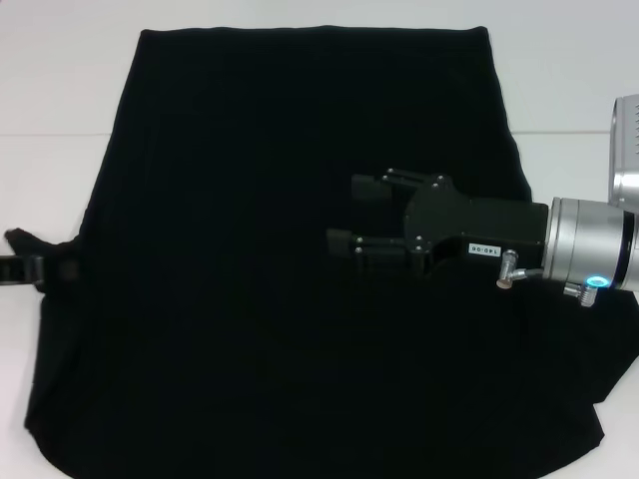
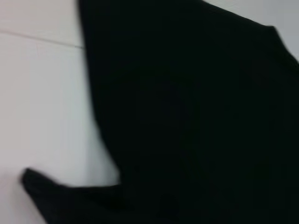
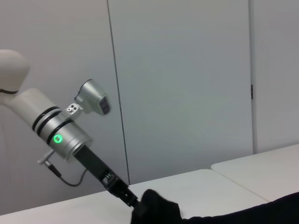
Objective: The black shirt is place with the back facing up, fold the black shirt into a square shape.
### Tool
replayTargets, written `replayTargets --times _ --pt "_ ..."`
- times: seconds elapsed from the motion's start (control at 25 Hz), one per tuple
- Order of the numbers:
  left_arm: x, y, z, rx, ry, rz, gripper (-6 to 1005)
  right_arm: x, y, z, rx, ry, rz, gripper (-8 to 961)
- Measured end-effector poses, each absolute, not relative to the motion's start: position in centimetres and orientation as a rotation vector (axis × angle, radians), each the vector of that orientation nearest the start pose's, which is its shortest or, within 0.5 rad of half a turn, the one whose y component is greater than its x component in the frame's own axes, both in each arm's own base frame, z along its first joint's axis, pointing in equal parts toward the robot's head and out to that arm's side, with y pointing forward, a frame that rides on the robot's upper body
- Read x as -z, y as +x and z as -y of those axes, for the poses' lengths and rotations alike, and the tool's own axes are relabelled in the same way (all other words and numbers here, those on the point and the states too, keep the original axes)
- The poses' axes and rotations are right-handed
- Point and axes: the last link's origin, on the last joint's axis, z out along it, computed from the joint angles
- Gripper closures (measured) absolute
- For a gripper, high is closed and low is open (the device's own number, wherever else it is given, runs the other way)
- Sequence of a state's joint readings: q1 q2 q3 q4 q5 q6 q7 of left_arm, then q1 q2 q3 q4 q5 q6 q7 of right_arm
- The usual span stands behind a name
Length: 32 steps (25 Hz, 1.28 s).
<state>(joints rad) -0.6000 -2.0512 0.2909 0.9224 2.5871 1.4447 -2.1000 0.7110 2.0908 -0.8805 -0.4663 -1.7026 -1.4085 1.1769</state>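
The black shirt (image 1: 280,249) lies flat on the white bench (image 1: 60,90), the left pincer (image 3: 133,205) pinches its nine-o'clock sleeve, the right pincer (image 1: 349,215) hangs apart at three o'clock, so folding that sleeve inward probably comes next.

We see the shirt (image 1: 270,249) spread flat on the table (image 1: 60,90), covering most of the surface before us, its straight hem at the far side and its wider end nearest us. The right gripper (image 1: 344,215) reaches in from the right, above the shirt's right half, fingers pointing left with a gap between them. At the shirt's left edge, the left gripper (image 1: 25,267) holds, just above the table, a sleeve (image 1: 60,261) that pokes out leftward. Behind the table stands a wall (image 3: 187,84).
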Motion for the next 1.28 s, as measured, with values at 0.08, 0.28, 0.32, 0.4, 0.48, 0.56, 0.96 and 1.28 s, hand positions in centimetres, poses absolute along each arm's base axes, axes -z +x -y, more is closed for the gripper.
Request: replayTargets --times 0.08,0.28,0.32,0.4,0.48,0.56,0.96,1.28 --pt "-7.8 -32.3 -35.7 0.301 -2.171 1.429 999 4.0 18.8 -37.0 -0.891 -2.724 -0.318 99" --pt "-4.7 -30.1 -36.2 0.316 -2.347 1.330 999 3.9 18.8 -37.0 -0.894 -2.723 -0.313 99" --pt "-4.2 -29.9 -36.2 0.316 -2.369 1.316 999 3.9 18.8 -37.0 -0.895 -2.723 -0.311 99" --pt "-3.2 -29.5 -36.0 0.319 -2.412 1.287 999 3.9 18.7 -37.0 -0.897 -2.722 -0.310 99" --pt "-2.6 -29.4 -35.8 0.337 -2.431 1.289 999 3.8 18.7 -37.1 -0.900 -2.720 -0.309 99" --pt "-2.1 -29.3 -35.7 0.359 -2.438 1.307 998 3.8 18.6 -37.1 -0.903 -2.718 -0.306 98" --pt "-1.9 -27.4 -35.5 0.607 -2.475 1.244 812 2.6 19.2 -38.3 -0.889 -2.648 -0.380 98" --pt "0.6 -24.5 -33.0 1.047 -2.603 0.845 550 -1.3 22.3 -41.4 -0.789 -2.472 -0.904 99"
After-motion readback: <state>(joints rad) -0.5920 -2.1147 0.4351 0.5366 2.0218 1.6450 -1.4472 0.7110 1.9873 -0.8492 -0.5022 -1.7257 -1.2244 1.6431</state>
